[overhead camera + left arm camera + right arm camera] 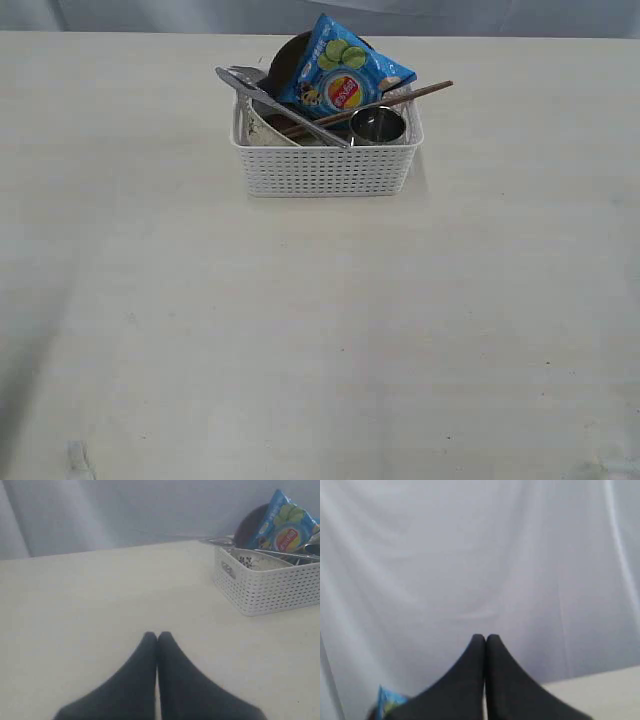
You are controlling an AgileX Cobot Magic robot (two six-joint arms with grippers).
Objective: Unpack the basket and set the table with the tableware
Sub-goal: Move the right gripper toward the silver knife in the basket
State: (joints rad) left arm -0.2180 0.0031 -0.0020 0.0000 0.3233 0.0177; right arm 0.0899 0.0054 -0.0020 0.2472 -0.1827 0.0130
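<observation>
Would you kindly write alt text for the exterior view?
A white basket sits near the top centre on a cream table, packed with a blue chip bag, steel cup, spoon, fork and chopsticks.

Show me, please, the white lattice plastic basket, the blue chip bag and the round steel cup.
white lattice plastic basket point(325, 172): exterior view, middle of its front wall.
blue chip bag point(343, 78): exterior view, centre of its printed face.
round steel cup point(378, 127): exterior view, inside its open mouth.
</observation>
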